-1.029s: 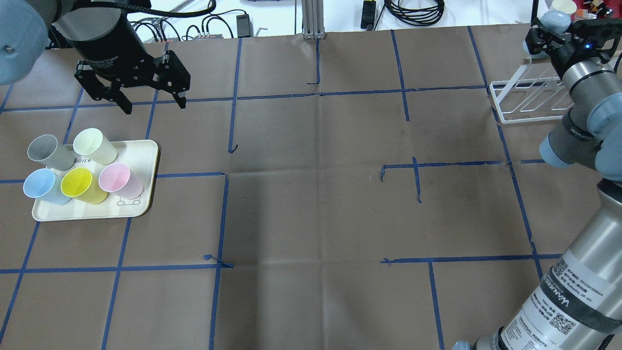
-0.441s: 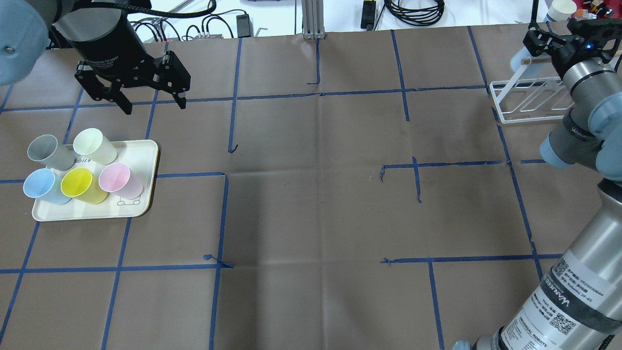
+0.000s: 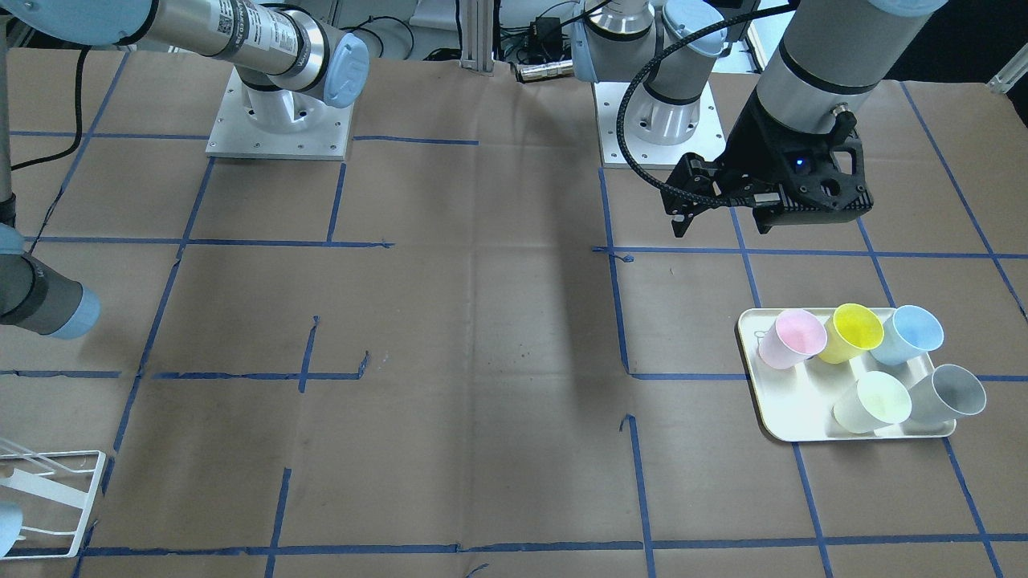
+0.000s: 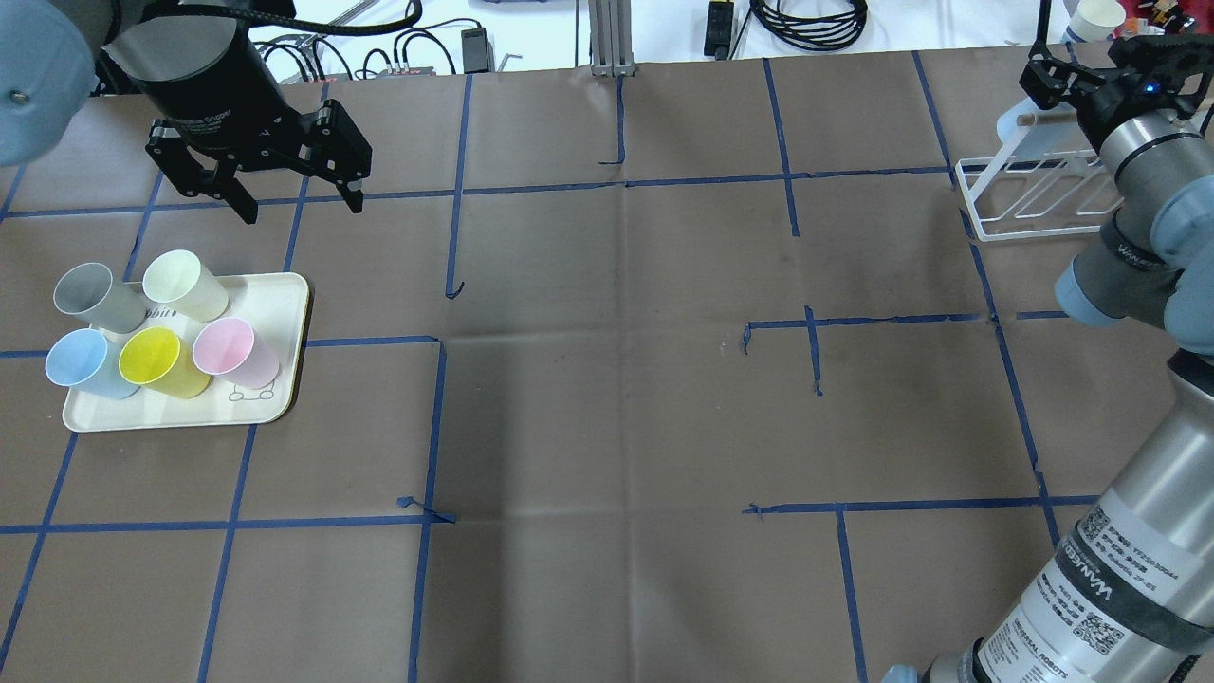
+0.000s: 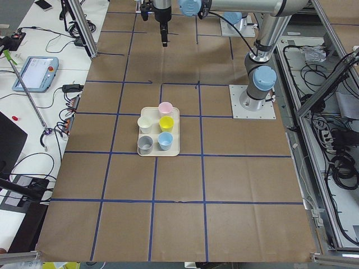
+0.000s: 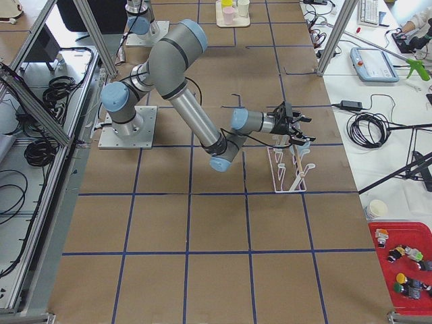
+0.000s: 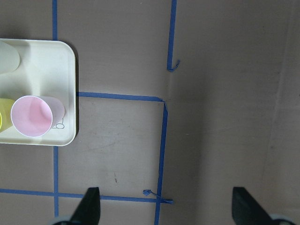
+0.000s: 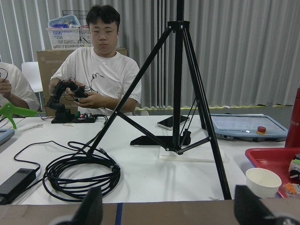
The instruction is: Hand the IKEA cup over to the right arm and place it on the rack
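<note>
Your right tool (image 8: 169, 208), upper right in the overhead view, stands wide and empty over the rack (image 4: 970, 199). The pale blue IKEA cup (image 4: 1041, 133) appears hung on a slanted rod there. Your left tool (image 4: 302, 204), upper left, is equally wide above the table beside the tray (image 4: 280, 304), probably waiting to take another cup.

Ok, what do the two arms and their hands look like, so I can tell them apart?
Both are silver-grey tubes with pale blue joint caps. The left arm has a thick ribbed black hose running to its black two-finger left hand. The right arm bears white QR labels; its right hand is black too.
</note>
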`<action>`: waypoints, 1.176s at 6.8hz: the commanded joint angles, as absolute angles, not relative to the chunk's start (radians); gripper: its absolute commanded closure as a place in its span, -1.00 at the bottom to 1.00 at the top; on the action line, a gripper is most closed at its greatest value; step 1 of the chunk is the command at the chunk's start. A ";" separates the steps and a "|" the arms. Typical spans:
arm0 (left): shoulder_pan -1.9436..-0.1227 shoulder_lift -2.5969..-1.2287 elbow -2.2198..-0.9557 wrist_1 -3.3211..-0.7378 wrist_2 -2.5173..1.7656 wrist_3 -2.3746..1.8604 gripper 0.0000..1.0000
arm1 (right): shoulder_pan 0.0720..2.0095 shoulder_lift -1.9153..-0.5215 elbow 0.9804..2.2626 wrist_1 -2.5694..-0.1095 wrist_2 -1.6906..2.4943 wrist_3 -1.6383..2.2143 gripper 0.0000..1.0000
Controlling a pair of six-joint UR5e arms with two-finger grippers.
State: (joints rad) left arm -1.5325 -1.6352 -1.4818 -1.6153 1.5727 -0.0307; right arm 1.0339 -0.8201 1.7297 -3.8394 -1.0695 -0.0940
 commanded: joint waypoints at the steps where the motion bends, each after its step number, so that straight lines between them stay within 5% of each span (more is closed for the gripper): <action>1: -1.532 -1.635 -1.482 -1.615 1.575 -0.031 -0.99 | 1.034 -0.863 1.718 -3.769 -1.074 -0.097 -0.99; 8: -1.478 -1.634 -1.482 -1.614 1.580 0.114 -0.99 | 1.107 -1.187 1.723 -3.182 -1.089 -0.170 -0.99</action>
State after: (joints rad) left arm -1.5057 -1.6336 -1.4818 -1.6148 1.5800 0.0647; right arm 1.0732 -1.1386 1.7215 -3.3014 -1.0850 -0.1530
